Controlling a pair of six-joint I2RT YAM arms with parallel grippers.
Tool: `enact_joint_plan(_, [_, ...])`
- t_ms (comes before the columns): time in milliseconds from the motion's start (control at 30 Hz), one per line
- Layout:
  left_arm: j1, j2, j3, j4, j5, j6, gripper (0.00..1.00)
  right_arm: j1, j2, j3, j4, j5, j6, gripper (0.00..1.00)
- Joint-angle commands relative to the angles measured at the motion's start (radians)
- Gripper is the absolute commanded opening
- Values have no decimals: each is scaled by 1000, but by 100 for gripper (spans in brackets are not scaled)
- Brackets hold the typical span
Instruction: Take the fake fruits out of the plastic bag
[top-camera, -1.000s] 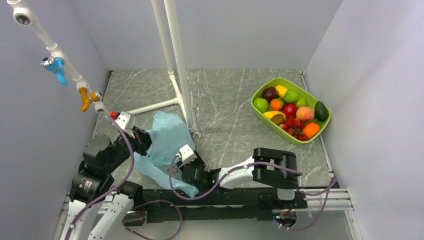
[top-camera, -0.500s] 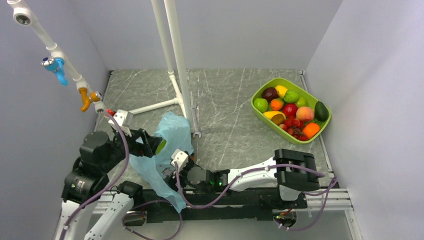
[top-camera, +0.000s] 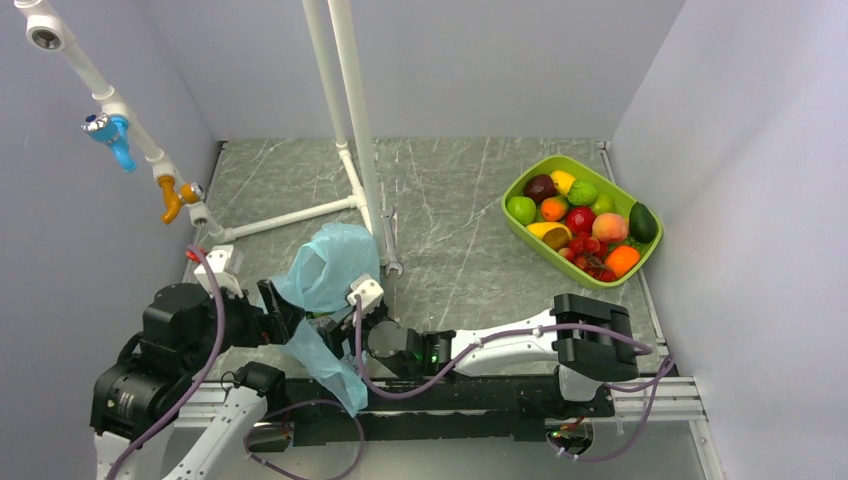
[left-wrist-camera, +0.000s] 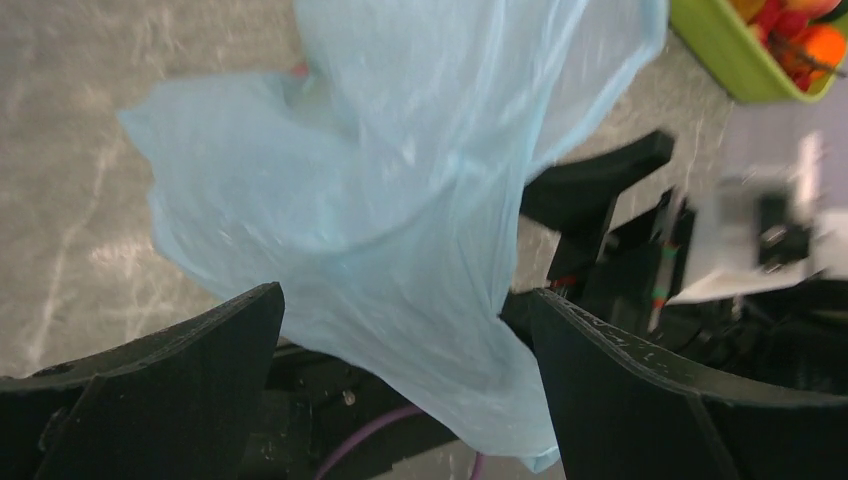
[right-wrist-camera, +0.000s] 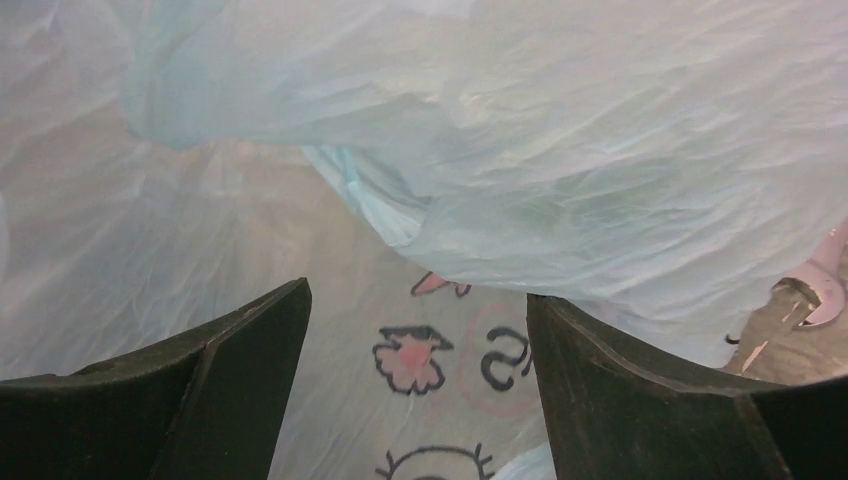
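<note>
The light-blue plastic bag (top-camera: 328, 268) is bunched up at the near left, with a tail (top-camera: 335, 372) hanging over the table's front edge. My left gripper (top-camera: 282, 312) is open. In the left wrist view the bag (left-wrist-camera: 400, 190) hangs loose between the wide-apart fingers of that gripper (left-wrist-camera: 405, 300). My right gripper (top-camera: 338, 326) is open against the bag. In the right wrist view the printed plastic (right-wrist-camera: 420, 360) fills the space ahead of that gripper (right-wrist-camera: 418, 292). Several fake fruits (top-camera: 580, 218) lie in the lime-green tray (top-camera: 540, 246). No fruit shows clearly inside the bag.
A white pipe stand (top-camera: 355, 120) rises just behind the bag, its foot (top-camera: 300, 213) lying on the marble top. A pipe with blue and orange taps (top-camera: 120, 140) runs along the left wall. The tray's corner (left-wrist-camera: 720, 60) shows in the left wrist view.
My left gripper has opened, let go of the bag and drawn back toward the near left. My right gripper has slid left against the bag and opened wider. The bag has bunched up.
</note>
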Motion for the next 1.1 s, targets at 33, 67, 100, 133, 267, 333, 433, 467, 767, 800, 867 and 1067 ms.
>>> enact_joint_plan(33, [5,-11,-62,-21,94,-30,99,-67,-13,106,-13,36,113,79])
enact_joint_plan(67, [4,-14,-81,-4,100,-32,99,-81,-4,125,-33,38,125,78])
enact_joint_plan(100, [4,-13,-99,10,101,-36,100,-93,5,149,-51,44,134,78])
enact_joint_plan(133, [4,-7,-122,21,103,-39,99,-102,13,169,-66,45,138,77])
enact_joint_plan(267, [5,45,-187,39,113,-17,87,-119,38,218,-84,49,131,78])
enact_joint_plan(333, [4,50,-164,-4,41,-4,68,-119,41,224,-95,60,105,80])
enact_joint_plan(433, [5,5,-157,-23,-13,21,45,-139,18,195,-127,113,106,84])
enact_joint_plan(467, [4,-11,-163,-31,-15,25,39,-158,2,176,-147,124,127,83])
enact_joint_plan(767, [4,-147,-334,11,150,59,3,-310,-263,-97,-226,164,241,84])
enact_joint_plan(800, [4,-169,-337,19,156,64,1,-304,-294,-123,-201,116,183,85])
enact_joint_plan(867, [4,-210,-343,32,143,65,0,-300,-349,-161,-153,-40,92,91])
enact_joint_plan(1067, [4,-253,-391,100,190,38,0,-216,-549,-185,-291,-272,-37,95])
